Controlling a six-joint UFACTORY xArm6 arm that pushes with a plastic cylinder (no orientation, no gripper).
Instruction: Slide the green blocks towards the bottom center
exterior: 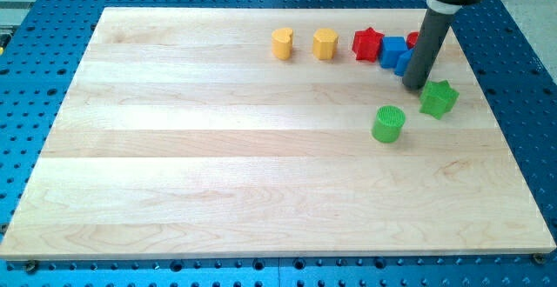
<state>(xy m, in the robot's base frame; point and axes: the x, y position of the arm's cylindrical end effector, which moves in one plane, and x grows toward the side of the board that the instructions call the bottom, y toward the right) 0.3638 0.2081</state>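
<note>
A green round block (389, 123) stands right of the board's middle. A green star block (439, 99) lies to its upper right, a short gap away. My tip (415, 84) rests on the board just left of and above the green star, and above and to the right of the green round block. It is close to the star; I cannot tell whether it touches it.
Along the view's top stand a yellow heart block (282, 43), a yellow hexagon block (325, 43), a red star block (368, 44), and blue blocks (395, 53) partly hidden by the rod. A red block (413, 39) peeks out behind the rod. The wooden board (218, 165) lies on a blue perforated table.
</note>
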